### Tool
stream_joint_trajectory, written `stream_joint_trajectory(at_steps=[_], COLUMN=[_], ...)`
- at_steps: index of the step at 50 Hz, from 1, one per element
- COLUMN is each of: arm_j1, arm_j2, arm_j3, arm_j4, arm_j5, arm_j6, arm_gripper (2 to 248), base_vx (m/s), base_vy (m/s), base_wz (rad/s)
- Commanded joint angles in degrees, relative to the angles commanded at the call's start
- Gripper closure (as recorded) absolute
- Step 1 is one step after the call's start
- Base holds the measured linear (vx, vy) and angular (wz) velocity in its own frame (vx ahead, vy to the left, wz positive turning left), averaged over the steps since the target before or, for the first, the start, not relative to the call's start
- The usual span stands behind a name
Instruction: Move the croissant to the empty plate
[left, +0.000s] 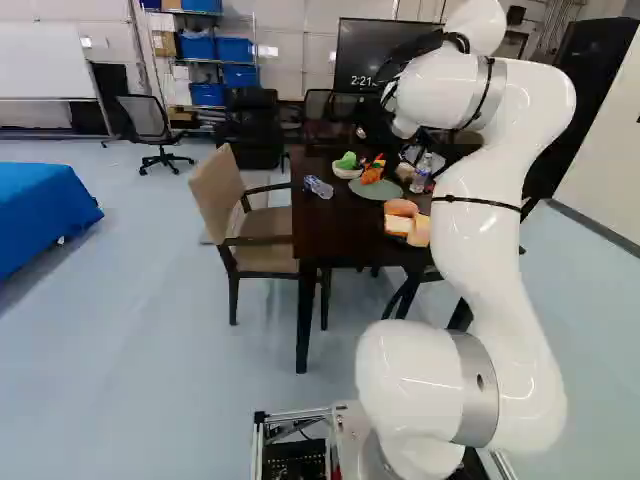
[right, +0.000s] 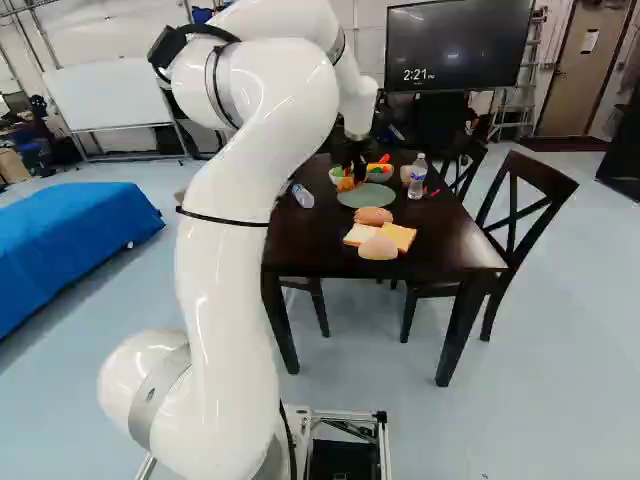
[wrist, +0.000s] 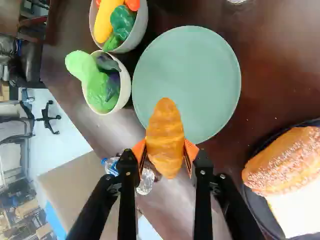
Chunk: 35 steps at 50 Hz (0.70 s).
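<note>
The white arm (right: 235, 230) comes up close by and leans out over the dark tabletop (right: 440, 235). First on the near side is a round roll (right: 378, 248), then bread slices (right: 403, 235) and a seeded bun (wrist: 285, 160). The bun and bread sit on a dark plate (wrist: 256, 210) (that is not the plate we want). Past them is the round green plate (wrist: 190, 75). I see no food resting on it.

Next come the pincer (wrist: 165, 150) and the croissant (wrist: 165, 117). The pincer is part way closed, with one orange pad pressed on each side of the croissant. One end of the croissant points over the green plate, and the other end sticks out past the rim. It looks held up a bit, but I can't tell how high.

So I think the picking up is done, and most of the carrying too. What is left is to slide the croissant in toward the middle, lower it, let go and lift away. If it is let go now, it could tip off the edge.

A clear bottle (left: 318, 187) lies near the plate. Farther on are the bowl of green food (wrist: 127, 90) and the bowl with the yellow toy food (wrist: 142, 31). Way at the back, a big screen (right: 460, 45) stands behind it all.
</note>
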Motion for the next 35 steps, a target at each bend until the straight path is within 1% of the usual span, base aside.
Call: stream_joint_trajectory(at_steps=[13, 22, 23, 27, 28, 33, 34, 35], arm_j1=[0.6, 0.6, 0.6, 0.6, 0.6, 0.6, 0.6, 0.6], arm_j2=[-4.8, -6.0, -6.1, -6.6, -6.6, -6.6, -6.6, -6.6], arm_j3=[-4.9, -5.2, -5.3, -5.4, -5.4, -5.4, -5.4, -5.4], arm_j4=[0.0, 0.0, 0.0, 0.0, 0.0, 0.0, 0.0, 0.0], arm_j5=[0.0, 0.0, 0.0, 0.0, 0.0, 0.0, 0.0, 0.0], arm_j6=[0.0, 0.0, 0.0, 0.0, 0.0, 0.0, 0.0, 0.0], arm_gripper=[131, 131, 126, 126, 95, 95, 62, 62], base_vx=[0.0, 0.0, 0.0, 0.0, 0.0, 0.0, 0.0, 0.0], base_vy=[0.0, 0.0, 0.0, 0.0, 0.0, 0.0, 0.0, 0.0], base_wz=[0.0, 0.0, 0.0, 0.0, 0.0, 0.0, 0.0, 0.0])
